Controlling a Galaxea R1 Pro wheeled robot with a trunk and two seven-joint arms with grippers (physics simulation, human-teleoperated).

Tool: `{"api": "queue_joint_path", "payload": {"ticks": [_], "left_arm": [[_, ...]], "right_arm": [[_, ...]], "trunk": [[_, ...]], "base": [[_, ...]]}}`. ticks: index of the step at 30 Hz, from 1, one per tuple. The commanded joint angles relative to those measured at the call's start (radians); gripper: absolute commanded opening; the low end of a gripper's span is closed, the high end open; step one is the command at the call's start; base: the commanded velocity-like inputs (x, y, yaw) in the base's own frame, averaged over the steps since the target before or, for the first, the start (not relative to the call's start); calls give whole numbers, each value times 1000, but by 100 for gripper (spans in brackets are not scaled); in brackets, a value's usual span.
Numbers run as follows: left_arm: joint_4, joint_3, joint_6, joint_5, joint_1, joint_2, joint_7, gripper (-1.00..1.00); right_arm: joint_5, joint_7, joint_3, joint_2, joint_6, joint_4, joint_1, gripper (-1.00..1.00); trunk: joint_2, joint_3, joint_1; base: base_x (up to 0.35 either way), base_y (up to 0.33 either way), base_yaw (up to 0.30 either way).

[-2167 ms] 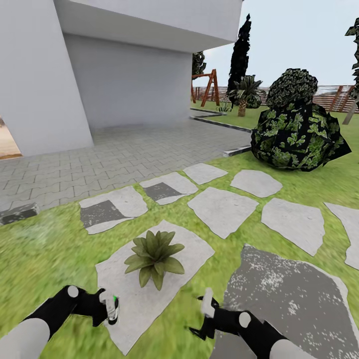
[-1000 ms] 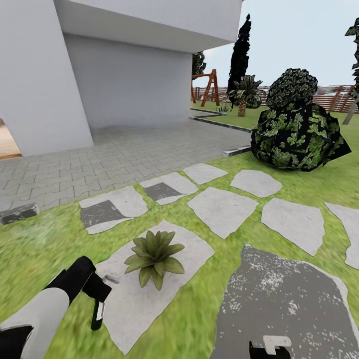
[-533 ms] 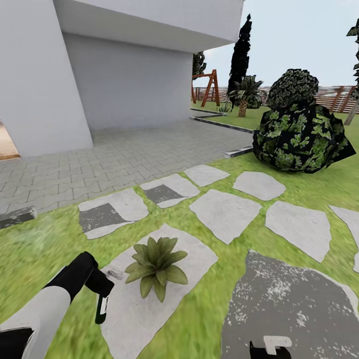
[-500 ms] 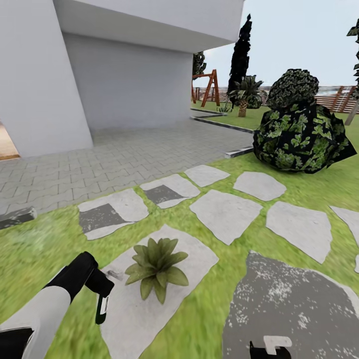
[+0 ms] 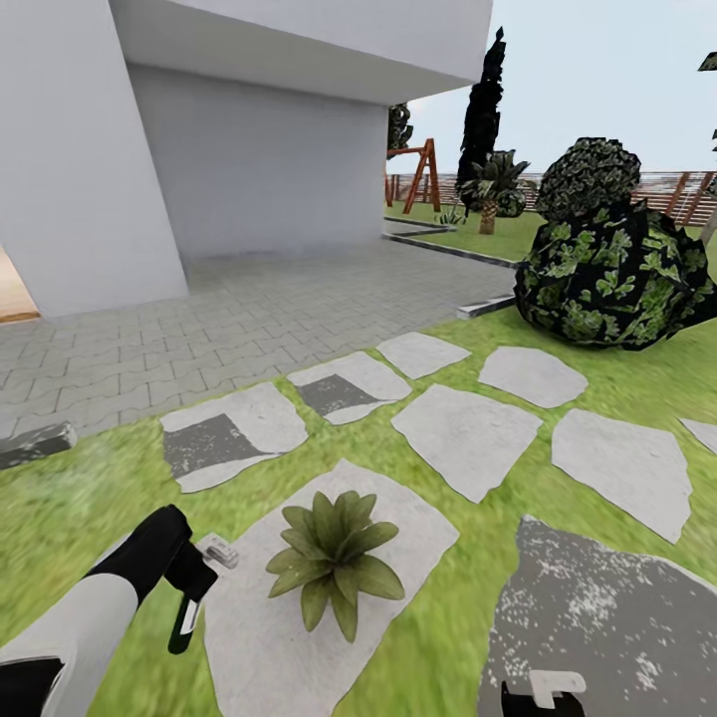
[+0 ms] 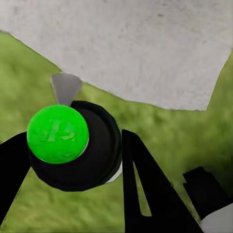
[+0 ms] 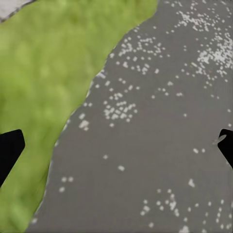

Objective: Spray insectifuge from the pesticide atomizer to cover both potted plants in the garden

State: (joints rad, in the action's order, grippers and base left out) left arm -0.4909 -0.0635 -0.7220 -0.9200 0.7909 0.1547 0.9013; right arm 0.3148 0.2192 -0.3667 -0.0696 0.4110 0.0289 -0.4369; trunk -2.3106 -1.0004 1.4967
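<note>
Left gripper [image 6: 73, 160] fingers clamped on pesticide atomizer [image 6: 73, 145], nozzle toward potted plant [image 5: 334, 558] just beyond on pale stepping stone [image 5: 269, 637]. Right gripper [image 7: 116, 145] fingertips wide apart, apparently empty, over dark speckled slab [image 7: 160, 126]; lawn [image 5: 60, 498] around

No readable text, labels, brands, numbers or signs appear anywhere. The pesticide atomizer [image 5: 185, 619], held just beside the potted plant [image 5: 334, 558], carries a plain white strip with no lettering that can be made out.
</note>
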Motion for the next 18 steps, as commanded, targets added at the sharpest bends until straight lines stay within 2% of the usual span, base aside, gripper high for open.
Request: {"api": "queue_joint_path", "payload": {"ticks": [1,3,6,8,12,18], "left_arm": [[-1,4,-5,-7,2,0,8,-100],[3,50,-5,-5,8,2,29,-100],[-2,107,-4,-11,11,-3,131,-100],[-7,157,-5,-30,14,-11,183,-100],[-47,173,-6,-38,12,-13,200,-100],[-53,174,-7,-39,7,-14,202,-100]], "right_arm": [[7,3,-8,0,2,0,0,100],[6,3,-9,0,2,0,0,100],[7,3,-9,-1,2,0,0,100],[6,3,-9,0,2,0,0,100],[7,3,-9,0,2,0,0,100],[7,3,-9,1,2,0,0,100]], "trunk": [[0,-1,0],[0,-1,0],[0,-1,0],[0,-1,0],[0,-1,0],[0,-1,0]], "base": [[7,14,0],[3,5,0],[1,1,0],[0,0,0],[91,71,0],[259,197,-6]]}}
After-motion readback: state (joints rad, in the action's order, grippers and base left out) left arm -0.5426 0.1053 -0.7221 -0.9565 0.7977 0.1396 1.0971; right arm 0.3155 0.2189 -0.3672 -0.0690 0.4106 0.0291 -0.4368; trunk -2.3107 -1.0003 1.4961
